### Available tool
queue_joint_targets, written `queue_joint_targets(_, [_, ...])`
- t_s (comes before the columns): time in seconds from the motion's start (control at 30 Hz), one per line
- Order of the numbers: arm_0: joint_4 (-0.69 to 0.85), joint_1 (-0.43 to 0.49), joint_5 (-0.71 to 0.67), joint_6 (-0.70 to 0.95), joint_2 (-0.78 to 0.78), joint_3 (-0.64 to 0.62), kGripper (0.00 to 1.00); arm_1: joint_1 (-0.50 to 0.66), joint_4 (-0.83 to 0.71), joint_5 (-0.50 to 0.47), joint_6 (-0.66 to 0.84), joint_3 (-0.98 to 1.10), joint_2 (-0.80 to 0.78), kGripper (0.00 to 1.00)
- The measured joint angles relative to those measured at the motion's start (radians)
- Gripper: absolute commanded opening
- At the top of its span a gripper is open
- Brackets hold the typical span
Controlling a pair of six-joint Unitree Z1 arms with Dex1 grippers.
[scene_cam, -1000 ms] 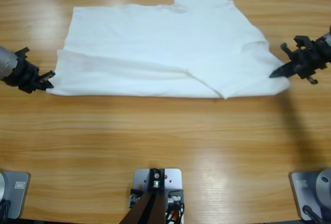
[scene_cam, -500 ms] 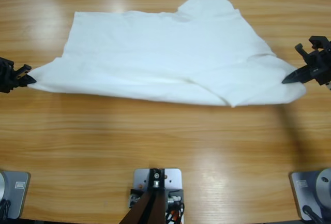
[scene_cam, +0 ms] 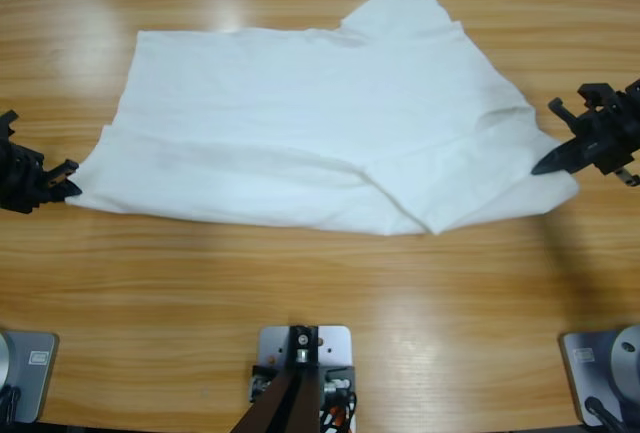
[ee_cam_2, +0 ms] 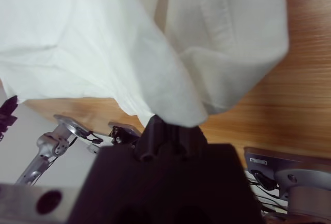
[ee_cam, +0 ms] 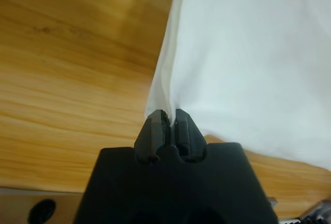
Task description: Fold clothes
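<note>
- So, the T-shirt [scene_cam: 310, 123] lies spread across the far half of the tabletop [scene_cam: 300, 293], its long axis running from the left end of the table to the right end, with one sleeve reaching toward the far edge.
- Its near edge is already doubled over: a folded band runs along the near side, and a diagonal crease ends in a point near the middle of the table.
- My left gripper [scene_cam: 62, 181] sits at the shirt's near-left corner. In the left wrist view, my left gripper [ee_cam: 168, 123] has its jaws pressed together with a thin pinch of white cloth between them.
- My right gripper [scene_cam: 555, 158] is at the opposite end, by the near-right corner. In the right wrist view, my right gripper [ee_cam_2: 165, 125] is draped by a bunch of fabric that hangs from its tip; the jaws look closed on it, and a hemmed edge shows just above.
- The relation that matters: the cloth stretches between my two grips, so each gripper has the shirt lying straight inward from it, along the table's length.
- Neither arm is nearer; each holds its own end, well apart from the other.
- I judge the next move needs both ends carried together toward the near edge, keeping the span taut; uneven travel could skew the crease.
</note>
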Motion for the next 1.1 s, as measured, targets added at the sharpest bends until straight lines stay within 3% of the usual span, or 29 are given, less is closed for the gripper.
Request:
queue_joint_targets(0.67, [0.039, -0.019, 0.016, -0.114, 0.086, 0.034, 0.0, -0.051, -0.033, -0.032, 0.067, 0.094, 0.011, 0.0])
queue_joint_targets(0.7, [0.04, -0.021, 0.016, -0.116, 0.09, 0.035, 0.0, -0.051, -0.04, -0.033, 0.069, 0.099, 0.011, 0.047])
queue_joint_targets(0.73, [0.041, -0.023, 0.015, -0.119, 0.094, 0.037, 0.0, -0.051, -0.05, -0.033, 0.071, 0.106, 0.011, 0.66])
queue_joint_targets(0.77, [0.042, -0.025, 0.015, -0.122, 0.097, 0.038, 0.0, -0.051, -0.056, -0.034, 0.071, 0.111, 0.012, 0.919])
queue_joint_targets(0.8, [0.042, -0.026, 0.015, -0.126, 0.101, 0.04, 0.0, -0.051, -0.061, -0.034, 0.072, 0.115, 0.014, 0.999])
queue_joint_targets(0.83, [0.042, -0.028, 0.014, -0.131, 0.108, 0.042, 0.009, -0.051, -0.065, -0.034, 0.073, 0.116, 0.02, 1.0])
queue_joint_targets(0.87, [0.042, -0.029, 0.014, -0.134, 0.114, 0.043, 0.282, -0.051, -0.068, -0.034, 0.073, 0.117, 0.029, 1.0])
queue_joint_targets(0.9, [0.042, -0.031, 0.014, -0.137, 0.121, 0.045, 0.686, -0.051, -0.07, -0.034, 0.073, 0.117, 0.036, 1.0])
queue_joint_targets(0.93, [0.042, -0.034, 0.014, -0.139, 0.126, 0.046, 0.81, -0.052, -0.074, -0.036, 0.073, 0.117, 0.04, 1.0])
queue_joint_targets(1.0, [0.042, -0.042, 0.012, -0.146, 0.132, 0.047, 0.919, -0.052, -0.077, -0.048, 0.073, 0.117, 0.044, 1.0])
queue_joint_targets(1.1, [0.042, -0.057, 0.012, -0.162, 0.133, 0.047, 0.965, -0.052, -0.079, -0.072, 0.081, 0.116, 0.044, 1.0])
